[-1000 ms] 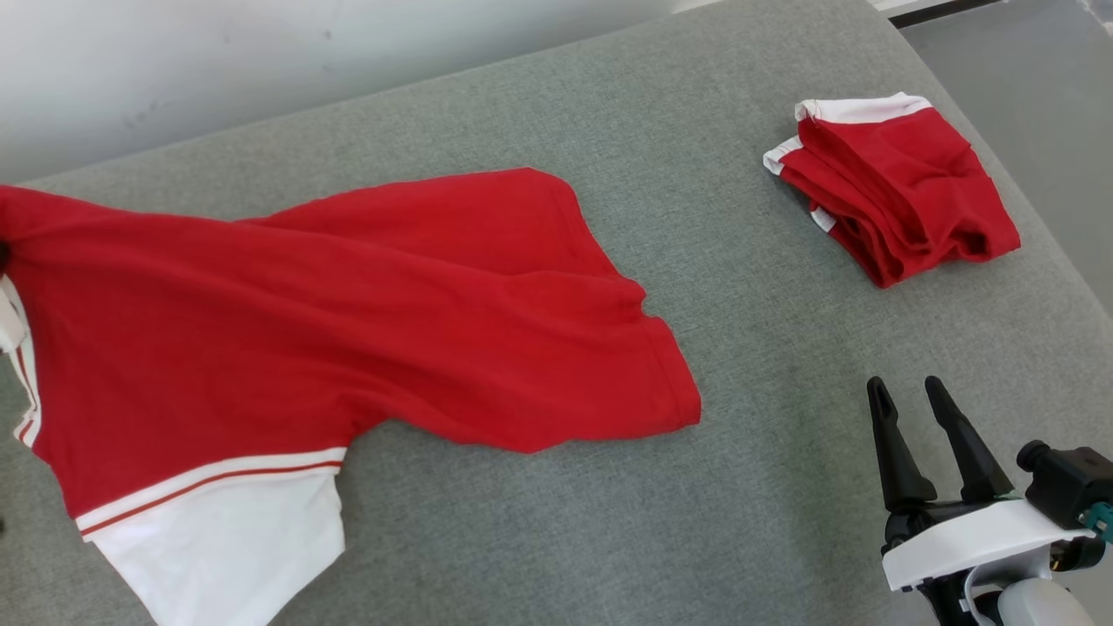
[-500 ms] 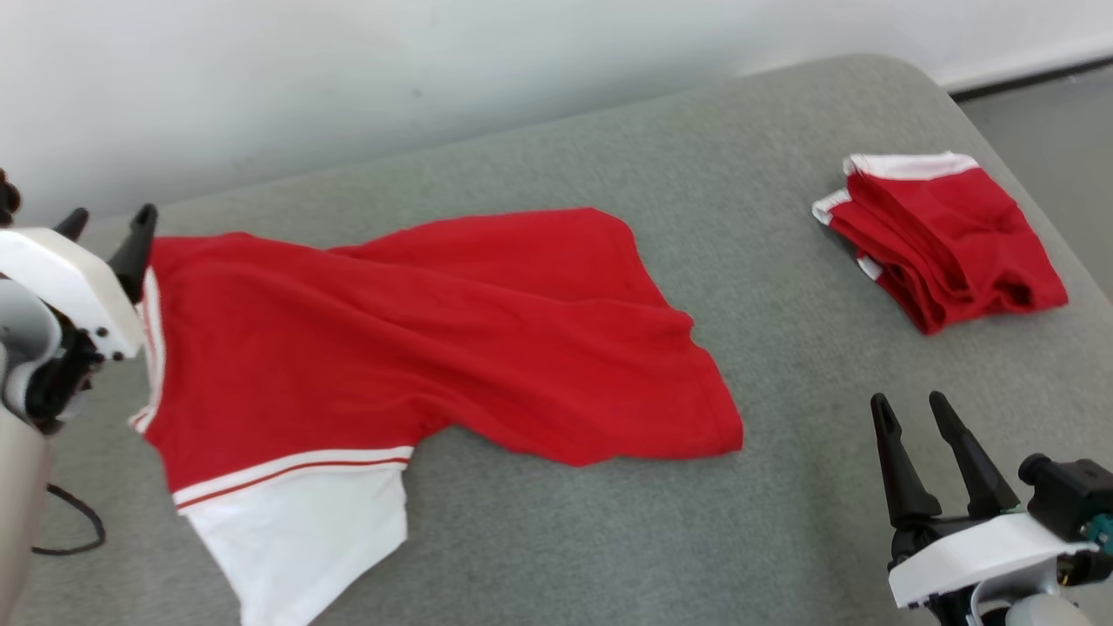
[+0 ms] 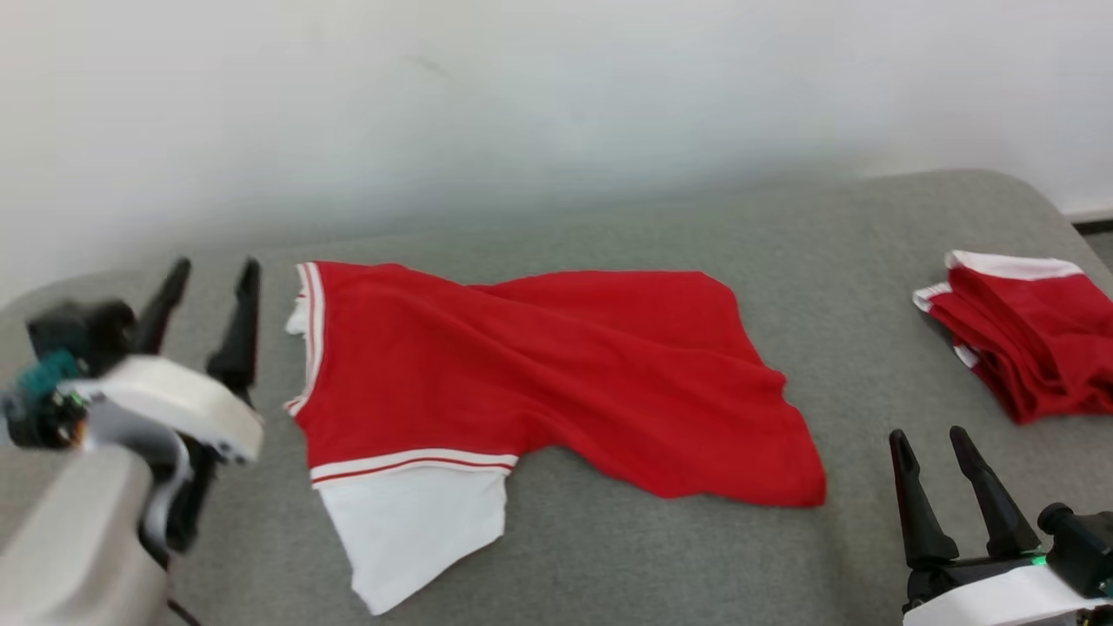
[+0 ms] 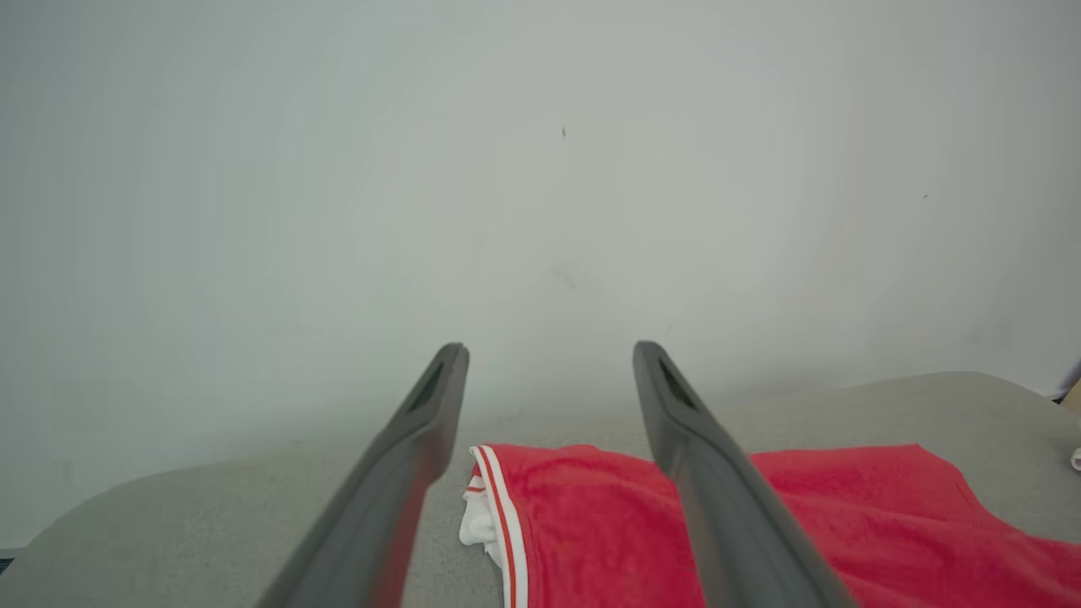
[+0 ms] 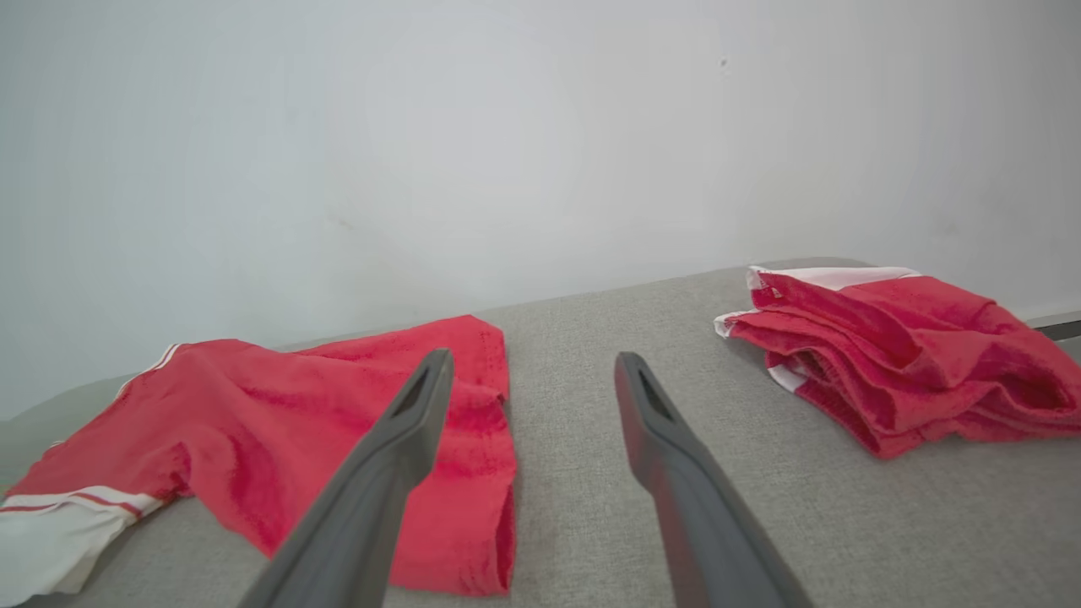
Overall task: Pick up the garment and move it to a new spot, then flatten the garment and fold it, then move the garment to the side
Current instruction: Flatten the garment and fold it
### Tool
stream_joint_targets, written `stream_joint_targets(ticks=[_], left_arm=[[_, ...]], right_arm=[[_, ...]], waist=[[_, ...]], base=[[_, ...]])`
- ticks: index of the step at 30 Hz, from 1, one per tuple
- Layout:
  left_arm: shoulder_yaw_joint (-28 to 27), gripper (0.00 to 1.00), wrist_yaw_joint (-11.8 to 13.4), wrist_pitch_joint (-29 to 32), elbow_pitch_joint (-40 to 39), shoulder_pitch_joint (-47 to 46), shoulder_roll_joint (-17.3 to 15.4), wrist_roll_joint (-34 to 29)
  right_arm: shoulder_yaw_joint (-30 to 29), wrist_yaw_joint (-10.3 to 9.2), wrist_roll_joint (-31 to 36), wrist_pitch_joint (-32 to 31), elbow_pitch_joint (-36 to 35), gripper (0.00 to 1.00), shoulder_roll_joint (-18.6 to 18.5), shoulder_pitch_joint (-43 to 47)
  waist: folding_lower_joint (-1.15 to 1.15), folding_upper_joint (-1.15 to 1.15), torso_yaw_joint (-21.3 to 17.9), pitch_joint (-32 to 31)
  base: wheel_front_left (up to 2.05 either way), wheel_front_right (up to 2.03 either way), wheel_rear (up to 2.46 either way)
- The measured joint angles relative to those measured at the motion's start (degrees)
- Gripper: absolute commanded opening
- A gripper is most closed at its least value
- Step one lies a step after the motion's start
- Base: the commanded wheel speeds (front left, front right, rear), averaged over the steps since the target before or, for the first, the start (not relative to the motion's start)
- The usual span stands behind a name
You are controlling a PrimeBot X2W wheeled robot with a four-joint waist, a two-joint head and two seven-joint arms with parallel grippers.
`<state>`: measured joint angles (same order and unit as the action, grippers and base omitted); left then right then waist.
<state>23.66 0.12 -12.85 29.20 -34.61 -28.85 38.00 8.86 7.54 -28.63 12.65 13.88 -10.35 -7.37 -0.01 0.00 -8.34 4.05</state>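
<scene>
My left claw [image 3: 215, 271] stood open, wide apart at the tips with nothing in it. It was just left of the garment's white-striped edge and apart from it. My right claw [image 3: 928, 439] was open too and empty, at the near right. The red garment [image 3: 539, 374] lay spread but rumpled across the middle of the grey cloth-covered counter [image 3: 661, 556], its white panel toward the near side. A folded red-and-white garment [image 3: 1026, 339] sat well apart at the right, by the counter's edge.
</scene>
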Motion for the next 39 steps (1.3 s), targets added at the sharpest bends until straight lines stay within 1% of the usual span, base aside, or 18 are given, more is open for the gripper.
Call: stream_joint_targets(ticks=[5,10,14,16,19,22,25,26,28,30,36,39], left_arm=[[-0.86,1.00,4.13,-1.86,-8.81,8.90,1.09,-1.48],[-2.31,1.00,6.89,-2.15,-15.02,16.48,3.49,-3.53],[-5.60,1.00,8.03,-2.23,-18.59,22.51,6.46,-5.57],[-7.23,1.00,8.28,-2.22,-19.85,25.44,7.94,-7.19],[-10.23,1.00,8.24,-2.23,-22.17,29.06,11.06,-9.66],[-12.71,1.00,7.98,-2.23,-23.79,32.92,14.78,-12.39],[-15.22,1.00,6.89,-2.23,-24.41,35.55,18.15,-13.96],[-15.95,1.00,6.23,-2.23,-24.55,35.85,19.05,-14.70],[-17.73,1.00,4.15,-2.23,-24.15,36.09,20.43,-15.27],[-19.13,1.00,2.58,-2.23,-23.65,36.09,21.17,-16.22],[-21.65,1.00,-0.62,-2.24,-22.53,35.96,23.14,-18.89],[-21.11,1.00,-2.05,-2.27,-19.97,35.95,24.07,-19.17]], right_arm=[[0.71,0.00,0.92,1.54,-3.35,1.00,0.08,0.47],[0.92,0.00,1.93,2.04,-5.15,1.00,-0.24,1.31],[0.86,0.00,2.47,2.12,-5.77,1.00,-0.47,2.47],[1.14,0.00,3.13,2.13,-5.77,1.00,-0.57,3.13],[1.32,0.00,4.41,2.19,-5.22,1.00,-0.53,4.17],[1.12,0.00,4.56,2.32,-4.47,1.00,-0.09,5.32],[1.11,0.00,4.91,2.34,-4.30,1.00,0.47,5.83],[1.14,0.00,4.91,2.35,-4.25,1.00,0.60,5.88],[1.18,0.00,4.91,2.37,-4.25,1.00,0.63,5.94],[1.27,0.00,4.92,2.38,-4.25,1.00,0.59,5.93],[0.52,0.00,4.95,2.38,-4.00,1.00,-0.05,5.82],[0.33,0.00,5.03,1.83,-2.46,1.00,-0.64,6.04]], waist=[[0.00,0.00,2.34,-1.50],[0.00,0.00,3.63,-2.74],[0.00,0.00,4.16,-3.70],[0.00,0.00,4.41,-4.06],[0.00,0.00,4.59,-4.53],[0.00,0.00,4.73,-4.97],[0.00,0.00,4.76,-5.07],[0.00,0.00,4.74,-5.08],[0.00,0.00,4.65,-5.05],[0.00,0.00,4.49,-4.96],[0.00,0.00,4.11,-4.66],[0.00,0.00,4.13,-4.34]], base=[[0.00,0.00,0.00],[0.00,0.00,0.00],[0.00,0.00,0.00],[0.00,0.00,0.00],[0.00,0.00,0.00],[0.00,0.00,0.00],[0.00,0.00,0.00],[0.00,0.00,0.00],[0.00,0.00,0.00],[0.00,0.00,0.00],[0.00,0.00,0.00],[0.00,0.00,0.00]])
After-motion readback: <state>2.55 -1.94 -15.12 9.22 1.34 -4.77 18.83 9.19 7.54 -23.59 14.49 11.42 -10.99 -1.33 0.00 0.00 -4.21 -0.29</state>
